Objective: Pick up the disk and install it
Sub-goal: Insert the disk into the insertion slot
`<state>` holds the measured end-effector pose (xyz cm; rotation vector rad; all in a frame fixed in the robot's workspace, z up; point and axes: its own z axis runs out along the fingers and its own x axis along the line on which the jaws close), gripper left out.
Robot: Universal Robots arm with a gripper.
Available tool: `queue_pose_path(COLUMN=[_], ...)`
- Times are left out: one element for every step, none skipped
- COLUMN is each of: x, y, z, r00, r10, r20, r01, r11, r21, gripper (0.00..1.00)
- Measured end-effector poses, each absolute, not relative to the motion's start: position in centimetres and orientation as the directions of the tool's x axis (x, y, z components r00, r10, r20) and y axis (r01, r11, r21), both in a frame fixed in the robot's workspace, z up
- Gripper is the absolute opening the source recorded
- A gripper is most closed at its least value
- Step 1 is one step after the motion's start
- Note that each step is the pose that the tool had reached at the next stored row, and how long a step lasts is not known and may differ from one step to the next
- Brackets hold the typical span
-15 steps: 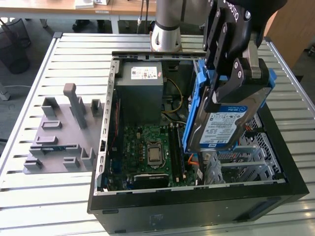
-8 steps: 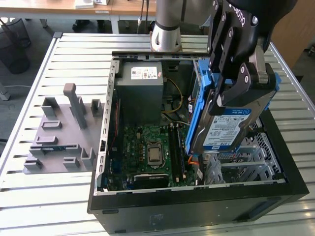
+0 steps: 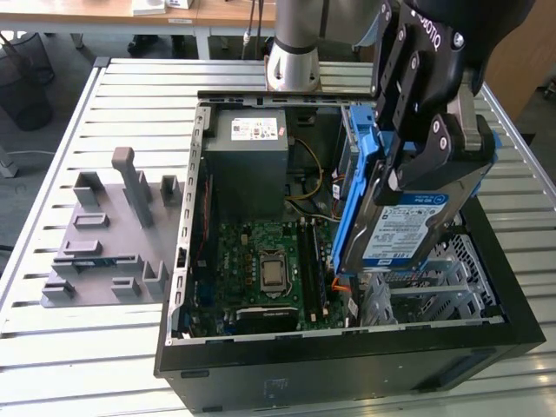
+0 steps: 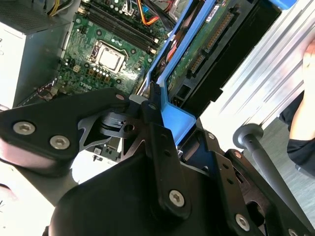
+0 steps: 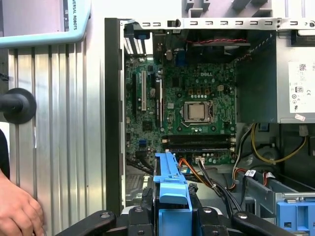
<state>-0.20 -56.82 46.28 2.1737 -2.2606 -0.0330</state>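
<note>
The disk (image 3: 401, 228), a silver drive with a white-and-blue label in a blue carrier bracket, hangs tilted on edge above the right side of the open computer case (image 3: 347, 365). My black gripper (image 3: 415, 165) is shut on its upper end. In the second wrist view the disk's green circuit-board underside (image 4: 204, 46) and blue bracket (image 4: 178, 120) run out from my gripper (image 4: 150, 115). In the first wrist view the blue bracket (image 5: 171, 189) sticks out between the fingers (image 5: 140, 216), over the motherboard's edge.
Inside the case are a grey power supply (image 3: 248, 156), a green motherboard (image 3: 265, 261) and a metal drive cage (image 3: 434, 291) under the disk. A grey slotted fixture (image 3: 113, 234) lies on the ribbed table at the exterior view's left. A person's hand (image 5: 17, 206) rests beside the case.
</note>
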Motion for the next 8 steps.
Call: queue_pose_path(x=[0.0,0.1,0.3,0.4,0.6,0.7,0.9,1.0], y=[-56.8,-56.8,-56.8,-56.9,-56.9,-56.9,-56.9,-56.9], z=[46.3,46.2,46.2,46.2,46.2,46.1,46.1,46.1], r00=[-0.039,-0.039,-0.039,-0.039,-0.039,-0.039,-0.039,-0.039], r10=[-0.999,-0.999,-0.999,-0.999,-0.999,-0.999,-0.999,-0.999], r20=[-0.011,-0.011,-0.011,-0.011,-0.011,-0.011,-0.011,-0.011], r01=[-0.999,-0.999,-0.999,-0.999,-0.999,-0.999,-0.999,-0.999], r11=[0.039,0.039,0.039,0.039,0.039,0.039,0.039,0.039], r21=[0.019,0.019,0.019,0.019,0.019,0.019,0.019,0.019], gripper=[0.36,0.36,0.36,0.36,0.36,0.36,0.36,0.36])
